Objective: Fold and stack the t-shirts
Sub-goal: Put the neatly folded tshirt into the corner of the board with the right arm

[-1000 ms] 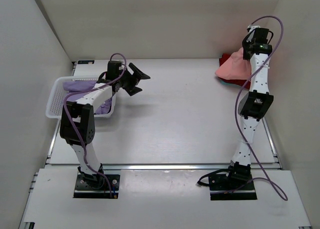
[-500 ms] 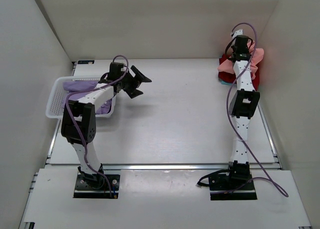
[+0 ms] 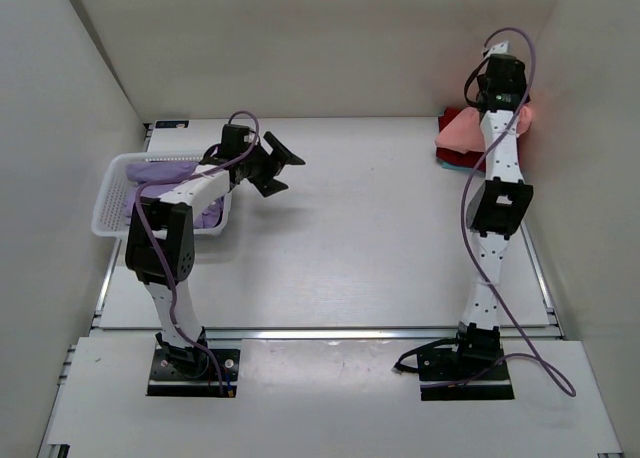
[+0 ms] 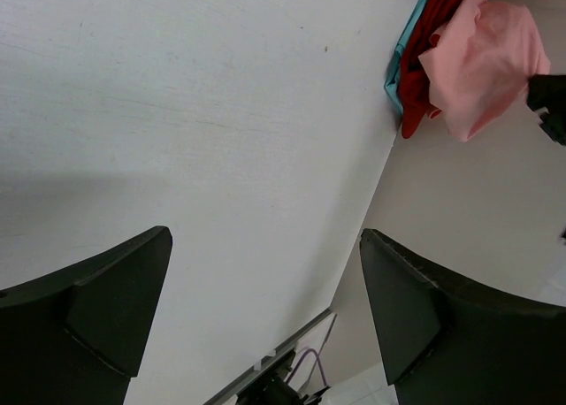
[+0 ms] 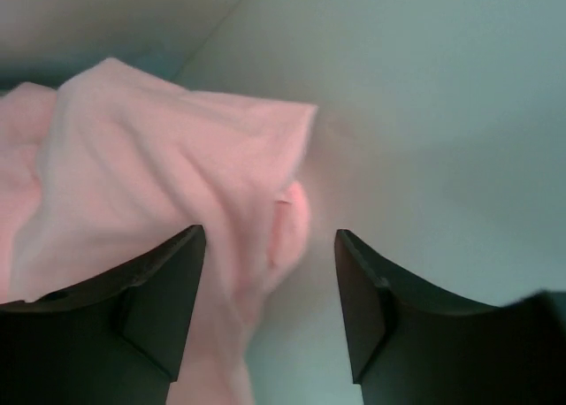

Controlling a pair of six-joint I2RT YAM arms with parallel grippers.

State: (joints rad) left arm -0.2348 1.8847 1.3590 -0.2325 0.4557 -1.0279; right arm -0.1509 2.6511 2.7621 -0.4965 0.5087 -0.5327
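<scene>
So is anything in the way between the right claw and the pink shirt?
No, nothing visible. The pink shirt hangs right in front of the right claw, its cloth dangling between the open jaws.

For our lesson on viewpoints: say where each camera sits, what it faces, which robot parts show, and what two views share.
Top external: above, behind the bases, looking down on table; both arms.
Left wrist: looks across the table; left fingers.
Right wrist: faces salmon-pink t-shirt; right fingers.
Shared: both wrists see that t-shirt.
</scene>
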